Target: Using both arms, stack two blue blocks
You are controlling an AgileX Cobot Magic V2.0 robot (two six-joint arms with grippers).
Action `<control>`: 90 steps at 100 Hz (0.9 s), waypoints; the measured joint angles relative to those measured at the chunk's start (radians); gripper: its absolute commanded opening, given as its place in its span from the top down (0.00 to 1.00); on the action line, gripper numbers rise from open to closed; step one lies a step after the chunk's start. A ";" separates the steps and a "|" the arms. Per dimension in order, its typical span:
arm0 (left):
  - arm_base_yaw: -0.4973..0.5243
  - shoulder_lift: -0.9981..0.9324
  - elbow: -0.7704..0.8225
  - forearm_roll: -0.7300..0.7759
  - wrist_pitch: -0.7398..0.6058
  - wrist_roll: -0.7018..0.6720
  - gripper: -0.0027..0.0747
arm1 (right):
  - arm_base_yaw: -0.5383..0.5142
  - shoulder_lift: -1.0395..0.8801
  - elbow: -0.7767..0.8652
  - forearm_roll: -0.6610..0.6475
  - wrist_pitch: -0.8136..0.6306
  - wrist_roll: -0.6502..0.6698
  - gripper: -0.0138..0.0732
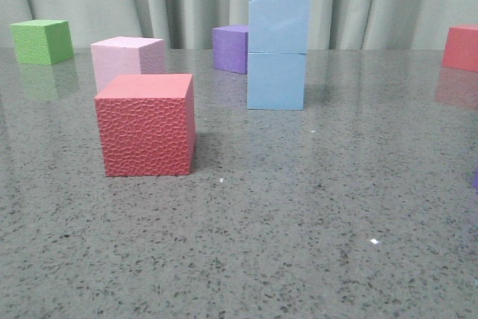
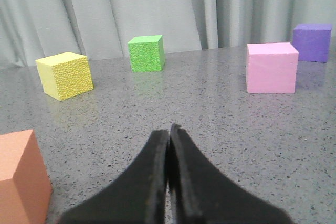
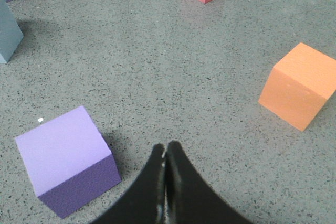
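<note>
The two blue blocks stand stacked in the upper middle of the front view, the upper blue block [image 1: 279, 19] resting squarely on the lower blue block [image 1: 276, 81], with a purple cube [image 1: 231, 48] just behind to their left. My left gripper [image 2: 168, 132] and my right gripper [image 3: 165, 149] both have their jaws pressed together, holding nothing, well above the speckled table [image 1: 314, 214]

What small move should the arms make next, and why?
Probably none beyond staying back: one blue block already sits squarely on the other blue block, and the left gripper and right gripper are both shut, empty and away from the stack.
</note>
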 measured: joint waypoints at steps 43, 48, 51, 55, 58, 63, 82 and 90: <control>0.000 0.000 0.000 -0.025 0.000 0.000 0.99 | -0.002 0.000 0.000 0.000 0.000 0.000 0.92; 0.000 0.000 0.000 -0.025 0.000 0.000 0.99 | -0.002 0.000 0.000 0.000 0.000 0.000 0.92; 0.000 0.000 0.000 -0.025 0.000 0.000 0.99 | -0.002 0.000 0.000 0.000 0.000 0.000 0.92; 0.000 0.000 0.000 -0.027 0.000 0.000 0.99 | -0.002 0.000 0.000 0.000 0.000 0.000 0.92; 0.000 0.000 0.000 -0.027 0.000 0.000 0.99 | -0.002 0.000 0.000 0.000 0.000 0.000 0.92; 0.000 0.000 0.000 -0.027 0.000 0.000 0.99 | -0.002 0.000 0.000 0.000 0.000 0.000 0.92; 0.000 0.000 0.000 -0.025 0.000 0.000 0.99 | -0.002 0.000 0.000 0.000 0.000 0.000 0.92; 0.000 0.000 0.000 -0.025 0.000 0.000 0.99 | -0.002 0.000 0.000 0.000 0.000 0.000 0.92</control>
